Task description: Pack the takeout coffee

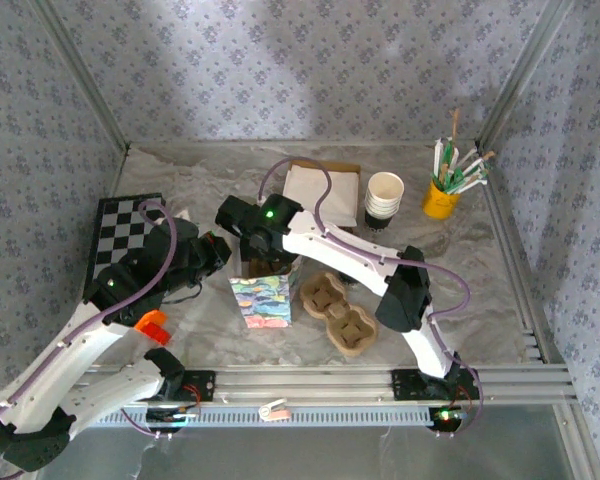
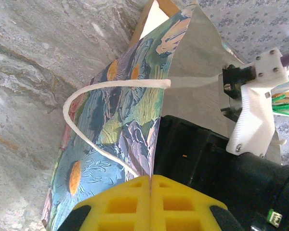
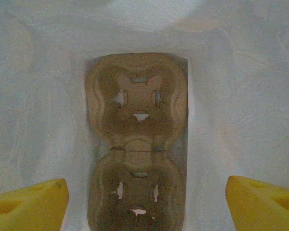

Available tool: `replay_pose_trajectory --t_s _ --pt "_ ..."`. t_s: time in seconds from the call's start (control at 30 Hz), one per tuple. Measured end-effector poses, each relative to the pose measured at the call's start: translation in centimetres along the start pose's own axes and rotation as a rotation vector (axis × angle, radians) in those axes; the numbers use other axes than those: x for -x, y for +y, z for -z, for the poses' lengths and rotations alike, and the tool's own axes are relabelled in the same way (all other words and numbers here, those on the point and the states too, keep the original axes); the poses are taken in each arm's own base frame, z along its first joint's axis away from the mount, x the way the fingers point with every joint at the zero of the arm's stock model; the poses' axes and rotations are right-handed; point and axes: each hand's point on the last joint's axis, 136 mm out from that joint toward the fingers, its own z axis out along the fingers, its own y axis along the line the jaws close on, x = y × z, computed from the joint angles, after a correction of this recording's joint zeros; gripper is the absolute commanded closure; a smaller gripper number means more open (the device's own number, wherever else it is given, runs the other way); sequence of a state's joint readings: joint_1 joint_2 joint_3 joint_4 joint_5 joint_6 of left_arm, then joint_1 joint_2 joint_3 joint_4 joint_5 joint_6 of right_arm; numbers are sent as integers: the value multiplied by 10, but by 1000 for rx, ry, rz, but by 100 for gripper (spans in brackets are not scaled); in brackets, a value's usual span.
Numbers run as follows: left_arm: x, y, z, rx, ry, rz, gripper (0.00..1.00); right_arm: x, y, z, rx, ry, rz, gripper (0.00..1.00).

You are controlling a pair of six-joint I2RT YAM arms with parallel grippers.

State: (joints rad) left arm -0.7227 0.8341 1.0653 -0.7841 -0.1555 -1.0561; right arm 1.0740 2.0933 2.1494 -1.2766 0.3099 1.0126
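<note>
The paper bag point(image 2: 120, 120) is showing a painted print of orange flowers and blue-green leaves on its side, and any lettering on it is too small to read. A white cord handle point(image 2: 86, 94) is looping across that side. The left gripper point(image 2: 150, 204) is pinching the bag's top rim, its yellow pads point(image 2: 120, 207) pressing flat together with the paper running in between them. The right gripper point(image 3: 145, 204) is hanging inside the bag's white interior with its jaws standing wide apart (one yellow fingertip at each lower corner of the wrist view), gripping nothing. Directly beneath it a brown two-hollow cardboard tray point(image 3: 137, 106) is lying flat on the bag's floor, hollows facing up. From above, a second tray point(image 1: 337, 312) is lying on the table point(image 1: 460, 300) just right of the bag, beside the right forearm, and a stack of cups point(image 1: 384, 198) is standing well behind it. Where the takeout coffee is standing I cannot tell.
</note>
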Motion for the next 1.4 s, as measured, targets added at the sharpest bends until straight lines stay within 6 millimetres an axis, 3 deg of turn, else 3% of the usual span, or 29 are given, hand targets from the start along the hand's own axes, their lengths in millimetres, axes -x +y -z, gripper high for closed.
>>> replay_pose_trajectory --t_s 1.0,1.2,1.4 --pt "3 -3 -7 34 -5 -30 100 0 11 47 117 -24 47 12" --pt "6 -1 -5 50 -22 -37 100 7 13 62 155 -45 38 12" --pt "9 2 -4 68 -35 -50 100 14 12 90 225 -78 29 13"
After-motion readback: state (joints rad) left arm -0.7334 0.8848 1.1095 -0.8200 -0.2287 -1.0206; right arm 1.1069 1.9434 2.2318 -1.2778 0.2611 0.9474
